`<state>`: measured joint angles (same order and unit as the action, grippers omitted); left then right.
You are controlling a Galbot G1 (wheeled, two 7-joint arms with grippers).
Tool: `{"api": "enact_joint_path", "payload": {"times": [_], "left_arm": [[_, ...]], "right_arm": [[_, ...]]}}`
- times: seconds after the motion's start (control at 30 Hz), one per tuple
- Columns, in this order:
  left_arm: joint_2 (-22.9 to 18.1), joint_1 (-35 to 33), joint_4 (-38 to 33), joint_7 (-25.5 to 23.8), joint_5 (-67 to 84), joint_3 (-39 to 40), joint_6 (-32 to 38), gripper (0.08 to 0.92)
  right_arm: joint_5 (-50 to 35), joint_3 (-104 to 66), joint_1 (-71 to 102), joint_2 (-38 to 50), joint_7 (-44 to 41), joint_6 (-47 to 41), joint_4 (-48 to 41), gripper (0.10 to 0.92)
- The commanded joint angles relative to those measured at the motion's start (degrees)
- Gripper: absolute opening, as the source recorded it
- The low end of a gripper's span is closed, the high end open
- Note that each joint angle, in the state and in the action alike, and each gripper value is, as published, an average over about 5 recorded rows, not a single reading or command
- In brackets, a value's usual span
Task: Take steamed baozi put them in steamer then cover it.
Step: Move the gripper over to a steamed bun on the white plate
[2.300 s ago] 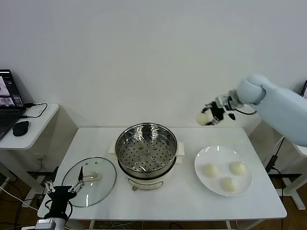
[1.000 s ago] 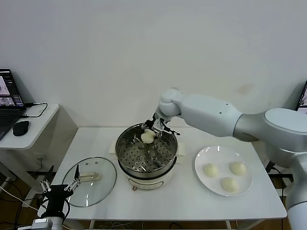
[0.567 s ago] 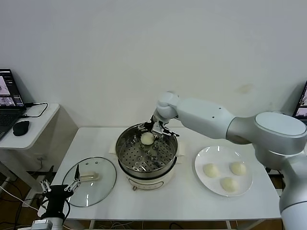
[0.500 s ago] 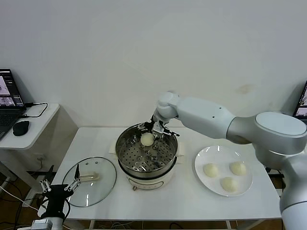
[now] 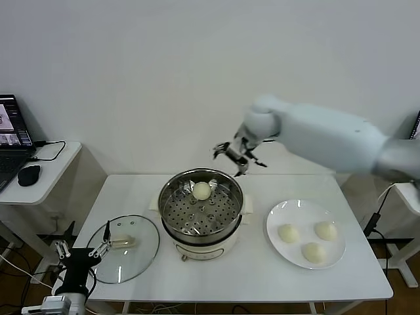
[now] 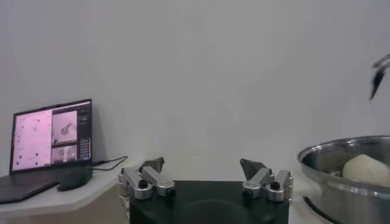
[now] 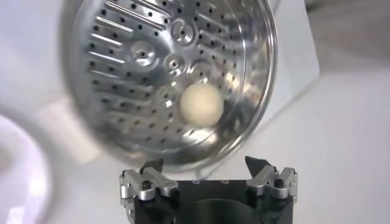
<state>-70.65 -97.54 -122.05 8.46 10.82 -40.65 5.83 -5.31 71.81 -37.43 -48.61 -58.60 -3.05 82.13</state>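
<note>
One cream-white baozi (image 5: 201, 190) lies on the perforated tray at the back of the shiny steamer (image 5: 172, 197) on its cream base. It also shows in the right wrist view (image 7: 200, 104) and in the left wrist view (image 6: 365, 169). Three more baozi (image 5: 287, 232) lie on the white plate (image 5: 279, 213) at the right. My right gripper (image 5: 237, 156) is open and empty, raised above and behind the steamer's right rim. My left gripper (image 5: 83, 253) is open and empty at the table's front left, beside the glass lid (image 5: 141, 252).
The glass lid with its cream handle (image 5: 125, 243) lies flat on the table left of the steamer. A side table at the far left holds a laptop (image 5: 13, 134) and a mouse (image 5: 28, 174). A white wall stands behind the table.
My right gripper carried a baozi from the right to the steamer, lowered it inside, let it go on the tray, and has now risen up and to the right, empty.
</note>
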Motion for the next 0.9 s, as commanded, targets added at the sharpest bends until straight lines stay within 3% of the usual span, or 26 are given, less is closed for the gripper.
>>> {"api": "enact_joint_path", "payload": {"times": [0.03,0.47,0.9], "left_arm": [[0.98,0.31,-0.34,-0.03,-0.10,0.24,-0.88,0.823],[-0.49,0.48,0.31,0.08,-1.36,0.92,-1.05,0.823],[-1.71,0.48,1.40,0.07,-2.44,1.30,-1.16,0.823]], "right_arm": [[-3.24,1.57,-0.86,21.93,-1.90,-13.29,13.31,0.823],[7.13,-13.43,26.94,21.41,1.20,-14.00,7.81,0.822],[12.45,-21.62,41.24,15.49,3.55,-13.48,0.56,0.823]]}}
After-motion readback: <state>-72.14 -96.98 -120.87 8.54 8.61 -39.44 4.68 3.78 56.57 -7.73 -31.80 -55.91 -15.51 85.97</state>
